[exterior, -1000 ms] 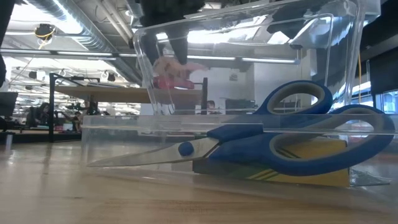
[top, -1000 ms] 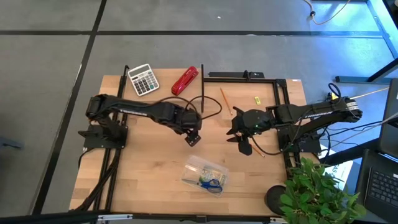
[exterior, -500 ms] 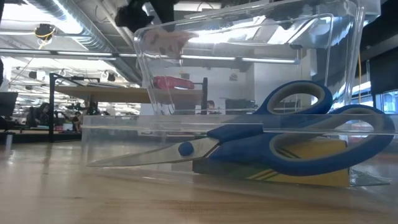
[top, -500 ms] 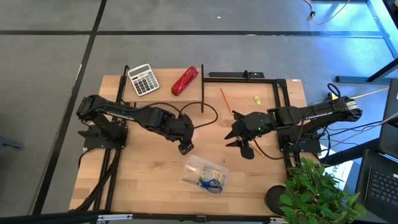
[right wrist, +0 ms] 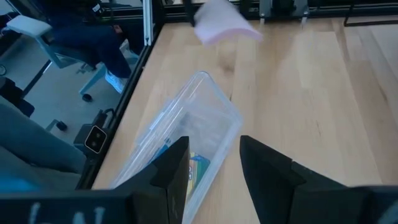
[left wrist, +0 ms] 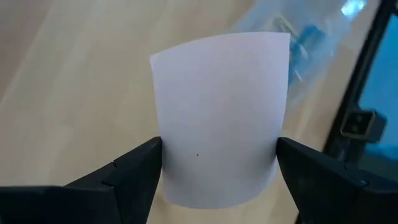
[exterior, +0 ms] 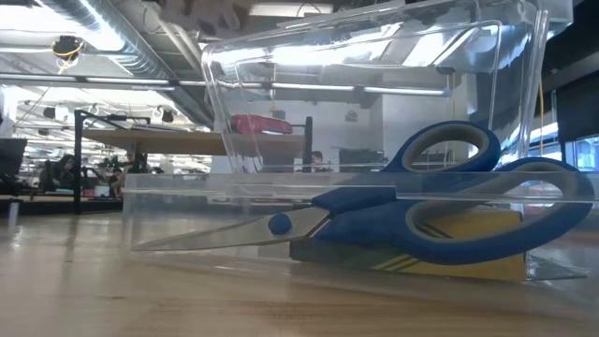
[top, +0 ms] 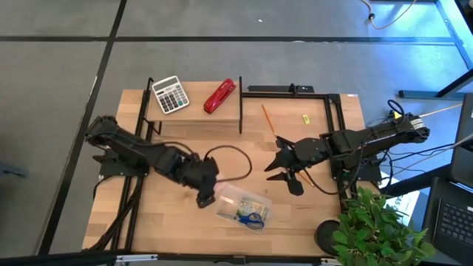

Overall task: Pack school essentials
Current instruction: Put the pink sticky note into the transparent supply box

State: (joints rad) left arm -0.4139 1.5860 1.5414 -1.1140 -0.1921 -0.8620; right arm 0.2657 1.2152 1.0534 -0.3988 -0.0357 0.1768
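Grey floor point(top: 59, 66) with dark seams, ceiling ducts point(exterior: 112, 37), green plant point(top: 380, 233), strip lights.

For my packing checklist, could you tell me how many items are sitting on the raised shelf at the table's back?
2: a white-grey calculator at the shelf's left end and a red stapler at its right end. Nothing else shows there.
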